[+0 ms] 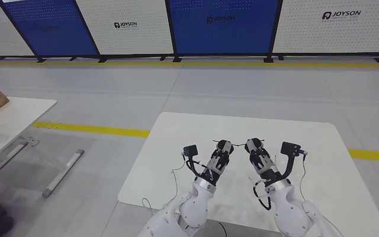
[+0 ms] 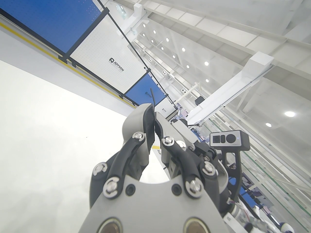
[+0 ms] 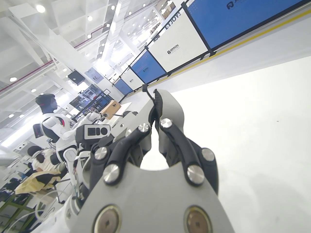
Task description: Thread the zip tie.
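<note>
Zip tie [image 2: 152, 96] is off the worktop [image 1: 177, 148], held in the air above it, and you have both claws on black strip. Your left claw [image 2: 153, 113] is pressed together on it: the ribbed pads [image 2: 148, 122] meet with the strip between them, and a thin plain end sticks out straight past the fingertips. Your right claw [image 3: 155, 104] is likewise pinching black strip, and there the end that pokes out past the tips carries the small blocky head [image 3: 145, 87], tilted away from the worktop. From the top view you can see the two claws side by side over the worktop, close together but not touching, both pointing toward its far edge. A fine dark line crosses the gap between them, too thin for you to tell how it bends or whether the head has taken the plain end. Beyond the worktop's far edge a yellow floor line [image 1: 177, 63] runs along the foot of blue and white panels [image 1: 222, 26]. A second white table [image 1: 23, 112] stands well apart from the worktop on its left side.
</note>
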Robot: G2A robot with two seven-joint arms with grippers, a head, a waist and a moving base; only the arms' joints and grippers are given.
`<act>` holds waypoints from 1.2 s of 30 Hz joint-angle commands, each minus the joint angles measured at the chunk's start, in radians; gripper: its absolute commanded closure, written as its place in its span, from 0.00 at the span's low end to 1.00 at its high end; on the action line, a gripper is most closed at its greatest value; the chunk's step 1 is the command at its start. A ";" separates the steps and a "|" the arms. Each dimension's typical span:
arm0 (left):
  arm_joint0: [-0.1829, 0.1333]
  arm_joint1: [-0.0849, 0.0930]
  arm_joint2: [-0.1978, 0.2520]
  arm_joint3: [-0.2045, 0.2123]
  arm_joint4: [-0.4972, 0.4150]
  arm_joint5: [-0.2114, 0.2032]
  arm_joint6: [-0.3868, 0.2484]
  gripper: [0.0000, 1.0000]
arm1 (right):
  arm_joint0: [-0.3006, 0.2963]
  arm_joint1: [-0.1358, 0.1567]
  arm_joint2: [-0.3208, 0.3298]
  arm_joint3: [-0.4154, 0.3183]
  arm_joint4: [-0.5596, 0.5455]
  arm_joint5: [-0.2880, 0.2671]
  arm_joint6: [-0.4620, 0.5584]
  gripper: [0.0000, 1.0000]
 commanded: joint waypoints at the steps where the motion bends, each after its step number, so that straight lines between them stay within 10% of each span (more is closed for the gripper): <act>1: 0.000 0.000 0.000 0.000 0.000 0.000 0.000 1.00 | -0.002 -0.002 0.003 0.001 -0.007 0.001 0.005 1.00; 36: -0.009 -0.008 -0.017 -0.001 -0.070 0.103 -0.067 1.00 | -0.045 -0.022 0.058 -0.022 -0.066 0.014 0.034 1.00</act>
